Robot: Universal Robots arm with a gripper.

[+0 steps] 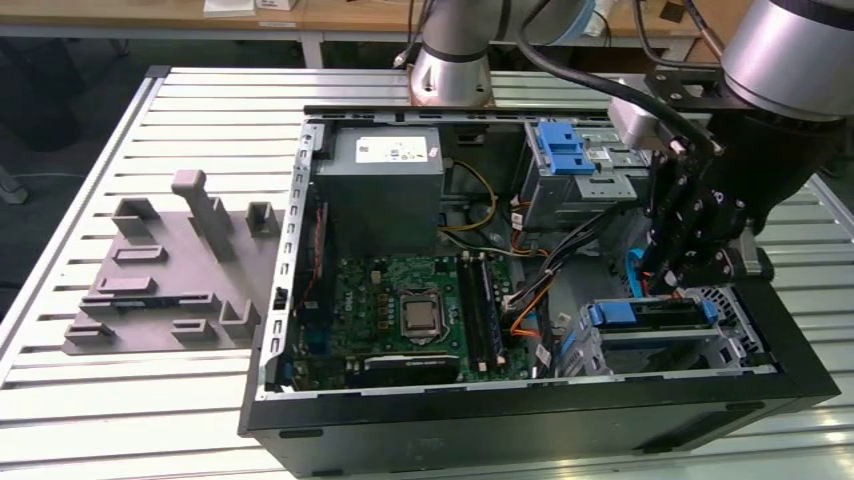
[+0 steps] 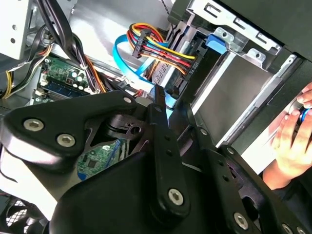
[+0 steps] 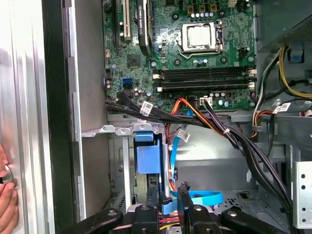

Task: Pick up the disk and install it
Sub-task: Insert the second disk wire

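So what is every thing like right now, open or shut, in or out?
Computer case: lying on its side, side cover off, open.
Disk: sitting in the corner drive bay, as far as shows.
Tool: down inside the case, right over the disk.
Processor socket: uncovered, chip showing.
Person's hand: outside the case, beside its wall.

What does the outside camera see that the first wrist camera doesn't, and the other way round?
The exterior view adds the grey moulded tray beside the computer case and the arm's base. The first wrist view adds a person's hand outside the case. Both show the green motherboard and the blue-railed disk inside the case.
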